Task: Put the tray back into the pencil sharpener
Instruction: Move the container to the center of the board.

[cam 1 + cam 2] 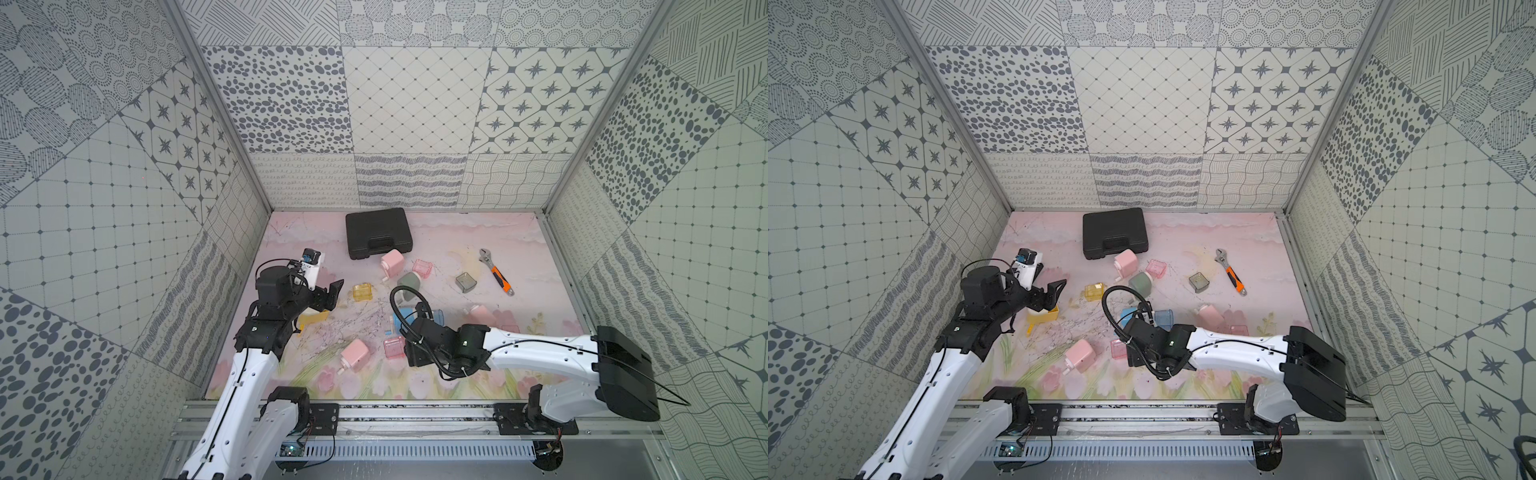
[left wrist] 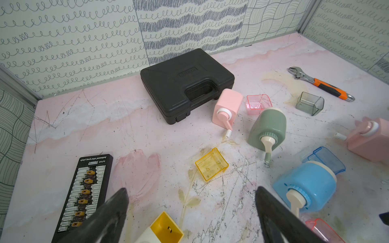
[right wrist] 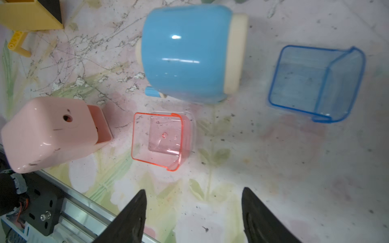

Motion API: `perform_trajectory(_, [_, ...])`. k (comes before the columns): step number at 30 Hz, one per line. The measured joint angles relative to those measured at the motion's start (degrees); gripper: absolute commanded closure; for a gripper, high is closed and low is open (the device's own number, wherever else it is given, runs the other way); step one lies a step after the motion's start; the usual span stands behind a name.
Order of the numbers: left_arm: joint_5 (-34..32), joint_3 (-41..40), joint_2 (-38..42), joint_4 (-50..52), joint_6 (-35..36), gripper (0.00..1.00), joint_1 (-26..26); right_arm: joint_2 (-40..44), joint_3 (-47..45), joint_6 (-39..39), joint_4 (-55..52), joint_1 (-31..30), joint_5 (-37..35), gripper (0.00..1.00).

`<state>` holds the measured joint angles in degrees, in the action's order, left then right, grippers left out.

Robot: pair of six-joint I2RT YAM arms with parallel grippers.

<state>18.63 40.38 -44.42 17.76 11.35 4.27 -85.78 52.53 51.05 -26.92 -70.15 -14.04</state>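
Observation:
Several crank pencil sharpeners and loose clear trays lie on the pink floral mat. My left gripper [image 2: 191,189] is open over a yellow sharpener [image 2: 166,229] [image 1: 311,320], whose empty slot faces up between the jaws. Its yellow tray [image 2: 211,164] [image 1: 362,292] lies apart, farther out. My right gripper [image 3: 194,190] is open and empty above the mat, just short of a pink tray [image 3: 160,141] [image 1: 393,347]. A pink sharpener [image 3: 48,132] [image 1: 353,353] lies on its side beside that tray, its slot towards it. A blue sharpener [image 3: 185,52] and blue tray [image 3: 315,84] lie beyond.
A black case [image 1: 378,232] sits at the back, a wrench [image 1: 496,272] and a grey tray [image 1: 465,282] to the right. A green sharpener [image 1: 409,282], another pink sharpener [image 1: 392,262] and pink tray [image 1: 423,268] lie mid-mat. A black connector board [image 2: 84,189] lies by my left gripper.

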Motion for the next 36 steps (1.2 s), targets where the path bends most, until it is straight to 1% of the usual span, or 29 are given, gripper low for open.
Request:
perform_trajectory(4, [-0.81, -0.33, 3.04, 1.73, 2.14, 0.06, 1.70, -5.53, 2.67, 1.05, 2.19, -0.66, -1.88, 0.46])
perform_trajectory(10, [-2.78, -0.33, 5.18, 4.66, 5.05, 0.07, 3.56, -7.93, 3.30, 3.63, 1.20, -0.59, -4.44, 0.58])
perform_trajectory(21, [-4.68, 1.22, 5.99, 12.46, 7.89, 0.07, 4.39, -11.85, 5.88, 2.82, 1.75, -0.48, -4.46, 0.72])
perform_trajectory(25, [-5.20, 2.40, 5.27, 14.82, 8.87, 0.07, 4.68, -12.52, 5.95, 2.32, 1.92, -0.13, -4.46, 0.78])
perform_trajectory(32, [-5.79, 3.26, 3.41, 17.51, 10.58, 0.07, 5.57, -13.00, 6.01, 2.58, 1.90, 0.22, -4.44, 0.84])
perform_trajectory(36, [-5.99, 3.48, 2.27, 18.86, 11.74, 0.07, 6.54, -13.22, 5.99, 2.82, 1.92, 0.44, -4.35, 0.90])
